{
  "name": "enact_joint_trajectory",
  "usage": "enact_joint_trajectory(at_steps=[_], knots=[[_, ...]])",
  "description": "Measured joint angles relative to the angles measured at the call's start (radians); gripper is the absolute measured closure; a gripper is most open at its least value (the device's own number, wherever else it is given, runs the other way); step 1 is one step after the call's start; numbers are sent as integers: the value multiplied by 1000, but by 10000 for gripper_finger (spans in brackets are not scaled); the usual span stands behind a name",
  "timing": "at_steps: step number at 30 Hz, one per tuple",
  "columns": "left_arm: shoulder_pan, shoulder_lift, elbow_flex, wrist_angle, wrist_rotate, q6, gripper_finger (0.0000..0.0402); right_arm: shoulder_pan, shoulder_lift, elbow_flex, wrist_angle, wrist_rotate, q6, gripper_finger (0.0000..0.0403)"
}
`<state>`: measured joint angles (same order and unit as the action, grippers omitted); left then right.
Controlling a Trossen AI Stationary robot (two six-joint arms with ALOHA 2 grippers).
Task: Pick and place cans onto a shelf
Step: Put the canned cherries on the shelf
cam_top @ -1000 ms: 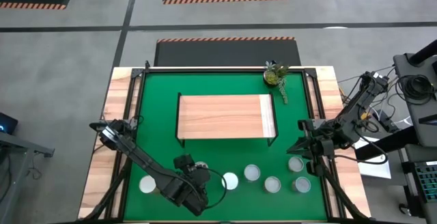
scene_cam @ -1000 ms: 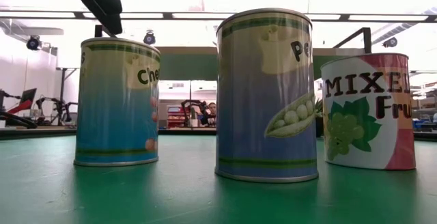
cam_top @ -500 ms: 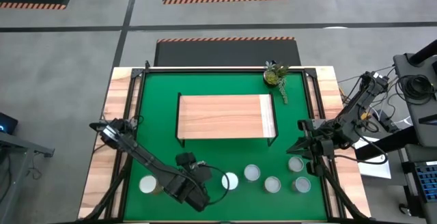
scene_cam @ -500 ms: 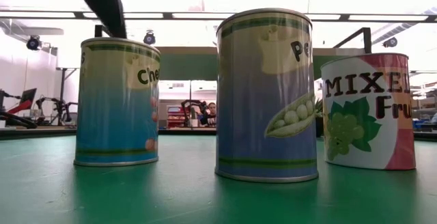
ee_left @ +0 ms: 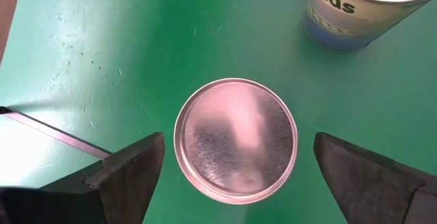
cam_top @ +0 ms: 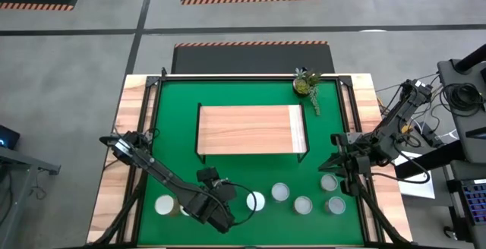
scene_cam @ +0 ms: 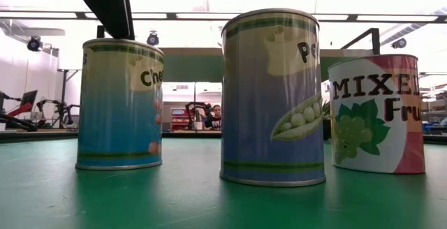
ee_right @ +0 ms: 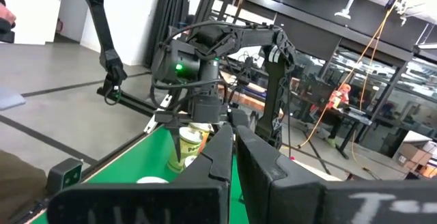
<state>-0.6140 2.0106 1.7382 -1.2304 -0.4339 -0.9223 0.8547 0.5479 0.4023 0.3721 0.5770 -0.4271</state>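
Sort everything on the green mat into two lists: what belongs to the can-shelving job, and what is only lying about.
Part of the job:
- silver-topped metal cans along the mat's near edge
- one can lying between the open left gripper fingers
- low light-wood shelf with black frame, nothing on it
- right gripper, shut, waiting at the right side

Lying about:
- small green potted plant at the far corner

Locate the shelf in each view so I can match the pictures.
High: shelf at mid-mat, beyond the cans.
Low: likely the pale band behind the cans.
Left wrist: not in it.
Right wrist: not in it.
Shared landmark: green mat, in all four views.
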Motion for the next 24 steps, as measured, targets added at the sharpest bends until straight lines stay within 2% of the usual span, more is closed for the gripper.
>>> enact_joint_trajectory(at_steps=[10, 24], knots=[[1, 0, -9, 9, -30, -25, 45, 0, 0, 0, 0, 0, 8, 394], [1, -1, -93, 84, -19, -48, 45, 0, 0, 0, 0, 0, 6, 394]])
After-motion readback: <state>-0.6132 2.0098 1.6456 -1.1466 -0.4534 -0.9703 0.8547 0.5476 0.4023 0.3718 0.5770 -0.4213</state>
